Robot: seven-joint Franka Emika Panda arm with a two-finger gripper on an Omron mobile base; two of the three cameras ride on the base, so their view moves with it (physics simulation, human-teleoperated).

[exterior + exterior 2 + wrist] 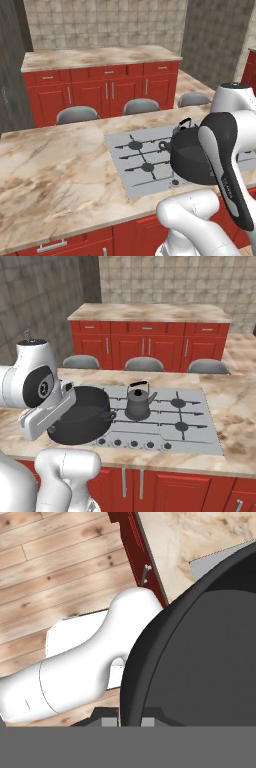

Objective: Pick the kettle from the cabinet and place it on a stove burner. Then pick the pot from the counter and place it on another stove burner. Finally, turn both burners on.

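Two vessels sit over the grey cooktop (200, 431) set into the long marbled bench (55, 170). The small dark grey kettle (138, 402) stands upright on a middle burner grate, spout pointing right in the right base view, well clear of the row of knobs (134, 444) along the front edge. The black pot (82, 415) is at the cooktop's left front corner in that view, tilted slightly, with its base over the knob edge; whether it touches the surface I cannot tell. One loop handle (108, 416) points toward the kettle, just beside it but apart.

In the hand view the gripper (131, 718) is closed on the pot's rim, one fingertip (108, 719) outside the wall and the other inside. The wooden floor (55, 557) and a red cabinet front (136, 547) lie beyond.

Three grey stool seats (144, 363) line the bench's far side, before a back bench on low red cabinets (150, 346).
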